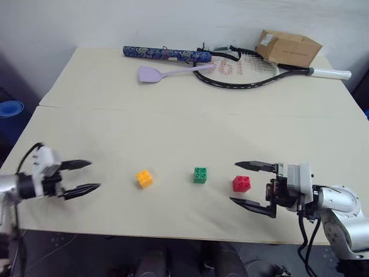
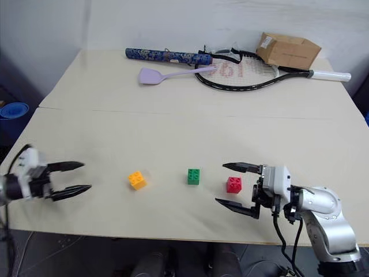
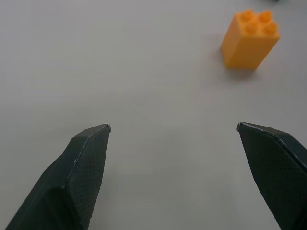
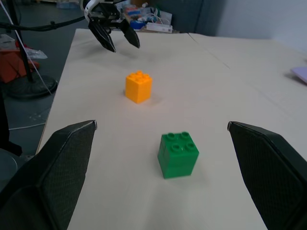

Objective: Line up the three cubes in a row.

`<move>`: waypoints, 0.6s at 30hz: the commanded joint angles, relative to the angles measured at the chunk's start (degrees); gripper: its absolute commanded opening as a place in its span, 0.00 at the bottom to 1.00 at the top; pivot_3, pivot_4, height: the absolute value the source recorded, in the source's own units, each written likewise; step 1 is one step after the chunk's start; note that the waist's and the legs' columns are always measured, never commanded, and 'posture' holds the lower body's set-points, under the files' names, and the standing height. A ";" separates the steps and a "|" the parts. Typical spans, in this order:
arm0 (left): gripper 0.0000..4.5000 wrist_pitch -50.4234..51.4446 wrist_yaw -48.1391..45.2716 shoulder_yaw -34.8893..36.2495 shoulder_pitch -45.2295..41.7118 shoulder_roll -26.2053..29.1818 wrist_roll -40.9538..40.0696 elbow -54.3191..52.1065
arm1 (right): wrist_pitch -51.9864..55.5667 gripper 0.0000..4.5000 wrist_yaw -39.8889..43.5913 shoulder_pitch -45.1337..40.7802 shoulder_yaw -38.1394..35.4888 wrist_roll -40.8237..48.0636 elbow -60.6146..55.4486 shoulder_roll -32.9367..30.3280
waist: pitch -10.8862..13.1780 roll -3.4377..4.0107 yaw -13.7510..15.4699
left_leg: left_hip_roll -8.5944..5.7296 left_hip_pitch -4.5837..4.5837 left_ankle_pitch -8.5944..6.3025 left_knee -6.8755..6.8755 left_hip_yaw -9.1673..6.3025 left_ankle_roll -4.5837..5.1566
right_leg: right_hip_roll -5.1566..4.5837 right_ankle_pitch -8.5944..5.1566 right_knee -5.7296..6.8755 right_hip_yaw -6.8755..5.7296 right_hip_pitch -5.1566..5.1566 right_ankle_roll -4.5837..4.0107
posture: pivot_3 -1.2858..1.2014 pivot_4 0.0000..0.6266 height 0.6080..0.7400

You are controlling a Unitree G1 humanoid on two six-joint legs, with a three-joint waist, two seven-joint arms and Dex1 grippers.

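Head view: three cubes on the table [image 1: 173,127], one yellow-orange cube [image 1: 144,178], one red cube [image 1: 241,183], either side of one green cube [image 1: 200,175]. Left claw [image 1: 86,176] spread, empty. Right claw [image 1: 245,183] spread, flanking red.

Right wrist view: green cube with yellow-orange beyond.

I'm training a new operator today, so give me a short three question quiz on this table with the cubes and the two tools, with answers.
1. True or false: the three cubes already sit roughly in one row across the near part of the table.
2. Which cube lies between the other two? A) green B) red C) yellow-orange
3. Fill in: the right tool's open fingers sit on either side of the ____ cube.

Key:
1. True: yellow-orange cube, green cube, red cube.
2. A.
3. Red; the right tool is not closed on it, and the left tool is open, apart from the cubes.
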 commanded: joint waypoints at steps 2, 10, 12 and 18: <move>0.99 1.35 2.80 6.09 6.05 -1.07 -4.04 -8.42 | -2.13 1.00 0.96 -0.79 -0.22 -0.01 -0.39 -0.36 | 0.00 0.00 0.64 | 0.00 -0.01 -0.04 0.02 0.00 0.02 | -0.07 0.00 -0.02 0.00 0.00 0.00 | 0.52 0.24 1.00; 0.99 10.55 17.39 -8.59 7.30 -16.88 -9.57 -36.83 | -1.11 1.00 1.66 0.52 -1.94 -0.02 2.38 -2.75 | -0.01 -0.02 0.68 | -0.30 0.02 -0.06 0.05 -0.01 0.21 | -0.42 0.03 0.00 0.05 0.06 0.07 | 0.52 0.24 1.00; 0.99 9.78 20.83 -13.15 6.06 -19.02 -5.60 -37.69 | -1.00 1.00 1.64 1.33 -2.46 0.05 2.24 -3.20 | -0.01 -0.01 0.65 | -0.28 0.02 -0.05 0.04 0.00 0.19 | -0.34 0.04 0.04 0.03 0.05 0.07 | 0.52 0.24 1.00; 0.99 7.03 28.92 -17.68 2.88 -22.34 1.16 -33.46 | -0.29 1.00 -0.22 4.08 -4.66 0.54 -0.04 -3.82 | -0.02 -0.01 0.55 | -0.20 0.07 -0.02 0.02 0.08 0.13 | -0.17 0.04 0.03 0.07 0.05 0.07 | 0.52 0.24 1.00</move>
